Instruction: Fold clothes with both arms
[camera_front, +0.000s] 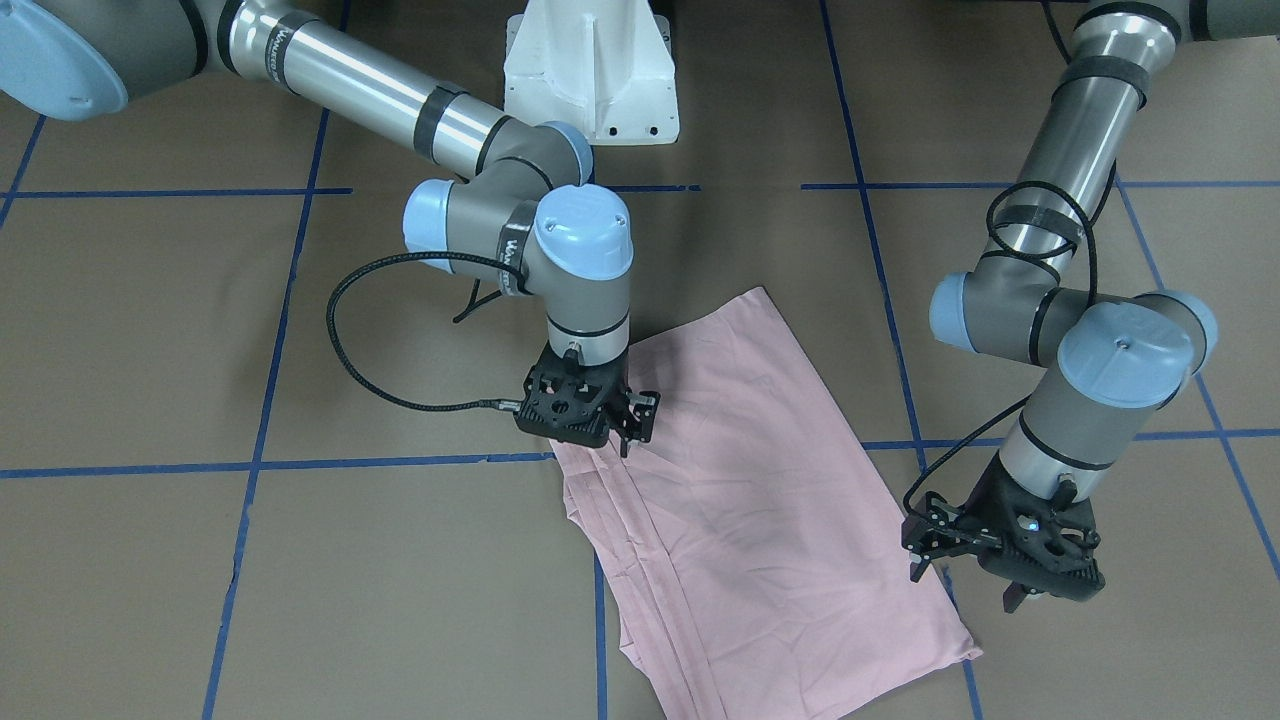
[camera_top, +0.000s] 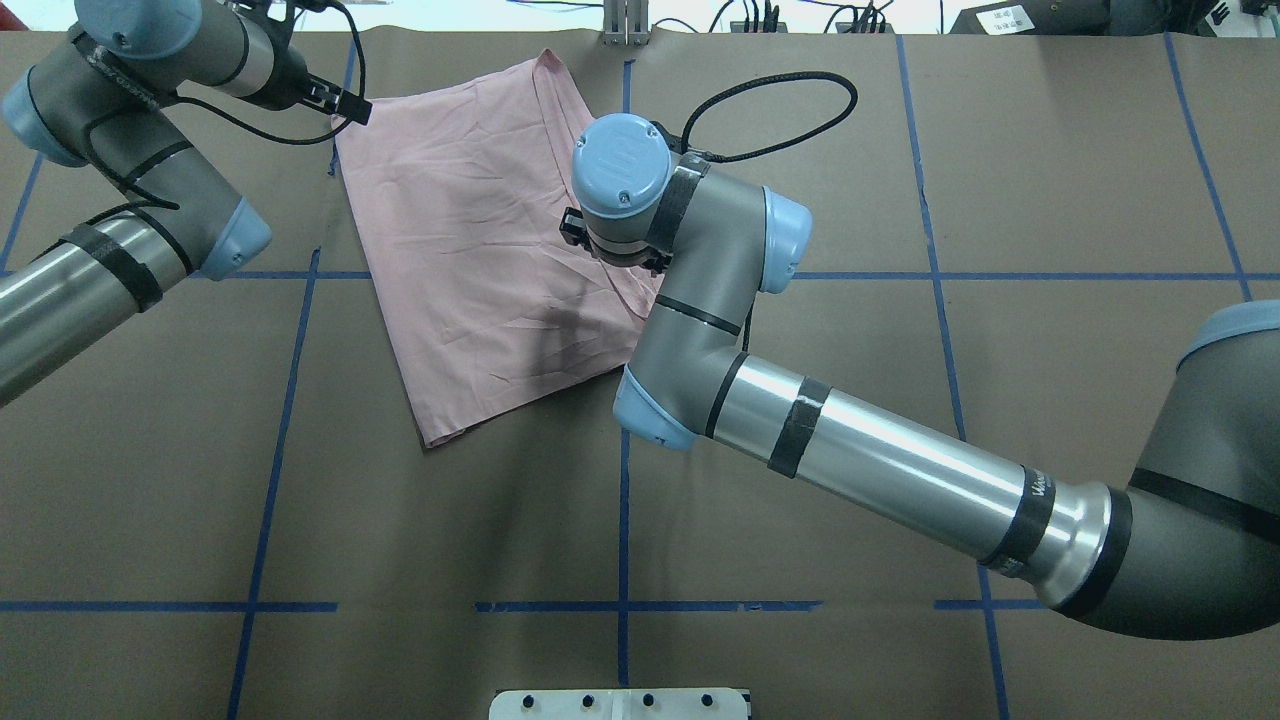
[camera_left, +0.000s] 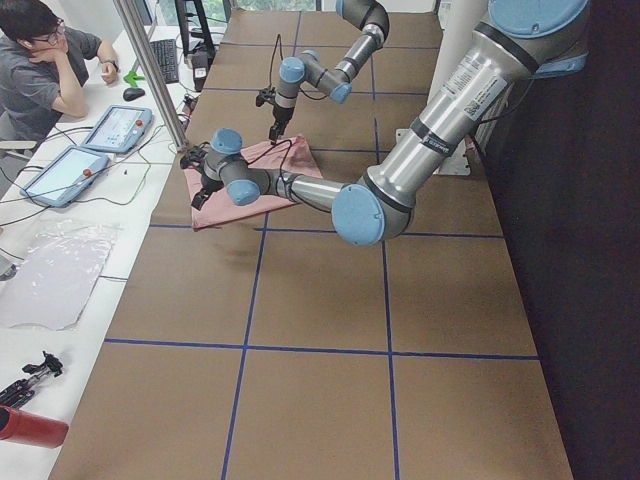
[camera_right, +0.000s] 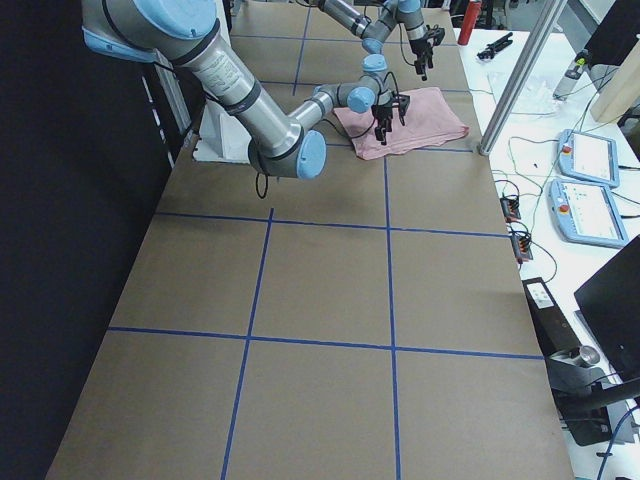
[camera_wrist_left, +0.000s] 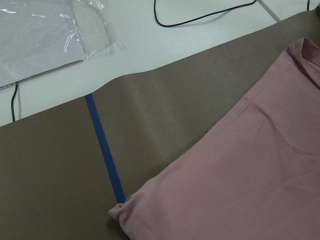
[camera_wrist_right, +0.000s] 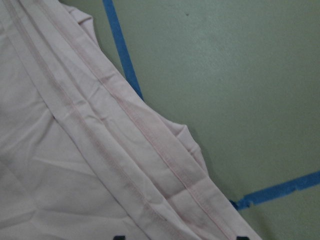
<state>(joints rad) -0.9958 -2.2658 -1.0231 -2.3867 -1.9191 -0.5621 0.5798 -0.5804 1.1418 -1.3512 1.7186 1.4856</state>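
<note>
The folded pink T-shirt (camera_front: 760, 500) lies flat on the table (camera_front: 150, 330), near the edge opposite the robot. The right gripper (camera_front: 610, 438) hangs over its layered edge, jaws spread and empty. The left gripper (camera_front: 962, 588), also spread and empty, hovers just beside the opposite edge.

The right arm (camera_front: 400, 95) stretches far forward, bends at the elbow, and the right wrist (camera_front: 585, 260) turns straight down. The right claw (camera_front: 635, 425) points down and sits low; its two fingers (camera_front: 626, 440) stand apart. The left arm (camera_front: 1075, 140) is bent at the elbow too, and the left wrist (camera_front: 1110, 380) leans down with some tilt. The left claw (camera_front: 962, 585) hangs tilted in the air, its fingers are spread, and nothing is between them. The two claws are well apart.
</note>
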